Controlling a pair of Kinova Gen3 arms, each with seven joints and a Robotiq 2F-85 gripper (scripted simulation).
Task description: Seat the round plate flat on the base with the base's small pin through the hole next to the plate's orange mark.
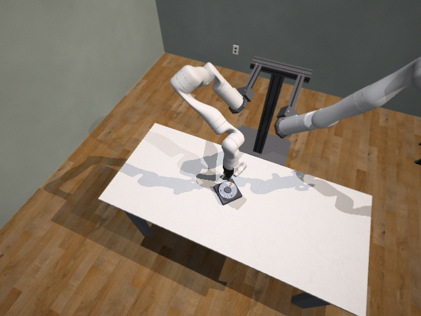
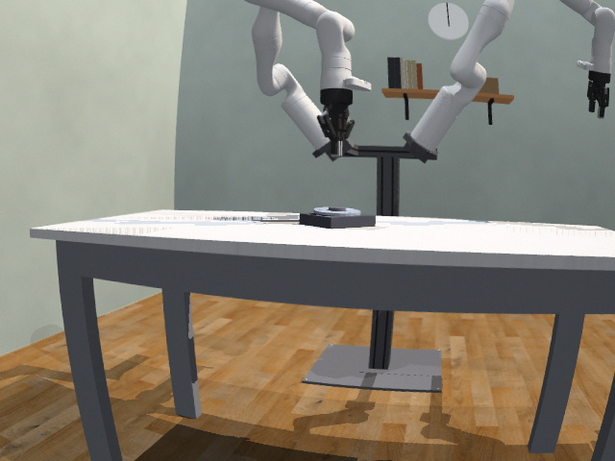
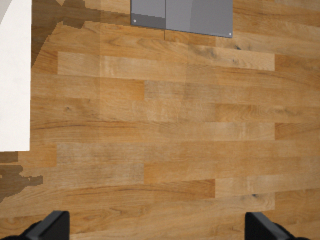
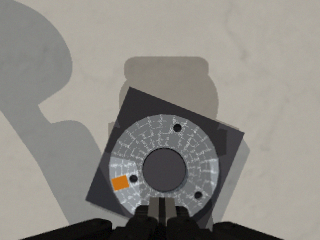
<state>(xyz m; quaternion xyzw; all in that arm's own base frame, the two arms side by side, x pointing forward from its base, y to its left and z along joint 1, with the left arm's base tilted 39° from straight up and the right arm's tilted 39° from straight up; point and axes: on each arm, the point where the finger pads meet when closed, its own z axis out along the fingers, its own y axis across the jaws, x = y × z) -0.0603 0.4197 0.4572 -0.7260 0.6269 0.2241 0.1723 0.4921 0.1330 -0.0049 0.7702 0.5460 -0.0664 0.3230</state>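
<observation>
The round grey plate [image 1: 226, 196] [image 2: 320, 211] [image 4: 145, 135] lies around the round centre boss [image 4: 164, 170] of the dark square base [image 1: 223, 201] [image 2: 347, 221] [image 4: 131, 102]. In the exterior view the plate seems to stand slightly above the base's top. Its orange mark [image 1: 231, 184] [image 4: 120, 183] has a dark hole [image 4: 133, 178] beside it. No pin can be made out in the visible holes. My right gripper [image 2: 337, 155] [image 4: 161, 214] is shut and empty, above the plate. My left gripper [image 2: 596, 112] [image 3: 157, 227] is open and empty, away beyond the table.
The base rests on the white table [image 1: 289, 231] [image 2: 198, 235] [image 3: 15, 75]. The left wrist view shows mostly wooden floor [image 3: 165, 110] and the stand's grey foot plate [image 3: 200, 15]. A shelf [image 2: 427, 92] with books hangs on the back wall.
</observation>
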